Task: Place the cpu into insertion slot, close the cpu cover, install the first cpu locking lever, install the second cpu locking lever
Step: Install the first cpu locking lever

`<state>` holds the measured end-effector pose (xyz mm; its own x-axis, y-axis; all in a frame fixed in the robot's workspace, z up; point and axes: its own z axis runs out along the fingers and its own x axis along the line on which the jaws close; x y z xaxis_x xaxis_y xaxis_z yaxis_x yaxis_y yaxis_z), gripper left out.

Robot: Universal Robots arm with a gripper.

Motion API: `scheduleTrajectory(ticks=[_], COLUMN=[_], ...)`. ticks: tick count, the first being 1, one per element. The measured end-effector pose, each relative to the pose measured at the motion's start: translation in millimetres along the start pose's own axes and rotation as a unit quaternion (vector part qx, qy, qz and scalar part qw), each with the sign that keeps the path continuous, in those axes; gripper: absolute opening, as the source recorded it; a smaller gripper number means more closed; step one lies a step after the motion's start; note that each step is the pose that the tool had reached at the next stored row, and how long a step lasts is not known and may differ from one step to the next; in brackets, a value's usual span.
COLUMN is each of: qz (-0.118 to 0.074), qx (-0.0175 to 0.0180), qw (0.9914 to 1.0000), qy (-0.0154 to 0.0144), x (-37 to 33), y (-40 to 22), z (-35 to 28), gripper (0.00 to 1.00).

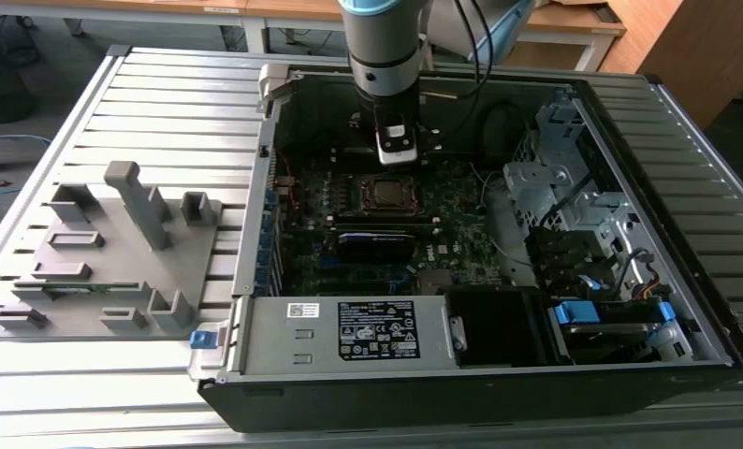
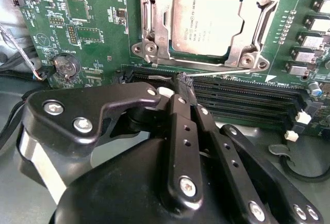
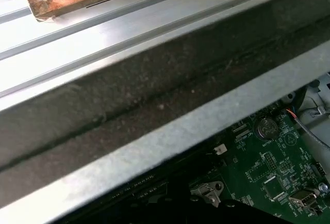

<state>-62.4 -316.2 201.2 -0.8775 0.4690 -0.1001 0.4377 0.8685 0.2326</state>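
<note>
The cpu (image 2: 206, 20) lies flat in the insertion slot (image 1: 385, 193), its grey metal top facing up. The silver cpu cover (image 2: 156, 28) lies down around it, framing the chip. A thin silver locking lever (image 2: 227, 73) runs along the socket's edge beside the memory slots. My gripper (image 2: 184, 79) has its two black fingers (image 2: 178, 115) pressed together, tips at the lever's free end; whether the wire is pinched between them does not show. In the exterior view the gripper (image 1: 397, 157) hangs inside the open case just behind the socket.
Long black memory slots (image 2: 247, 97) lie beside the fingertips. A coin battery (image 2: 66, 65) sits on the green board. The case wall (image 3: 154, 146) is close by. A power supply box (image 1: 371, 327), drive cages (image 1: 572, 187) and a grey fixture block (image 1: 109, 253) stand around.
</note>
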Motion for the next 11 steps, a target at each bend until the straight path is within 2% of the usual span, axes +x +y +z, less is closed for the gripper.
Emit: scheduleTrajectory(ticks=[11], qz=[-0.001], qx=[-0.0025], qw=[0.99999], qy=[-0.0048], x=[-0.7], y=[-3.3], z=[4.3], gripper=[0.11])
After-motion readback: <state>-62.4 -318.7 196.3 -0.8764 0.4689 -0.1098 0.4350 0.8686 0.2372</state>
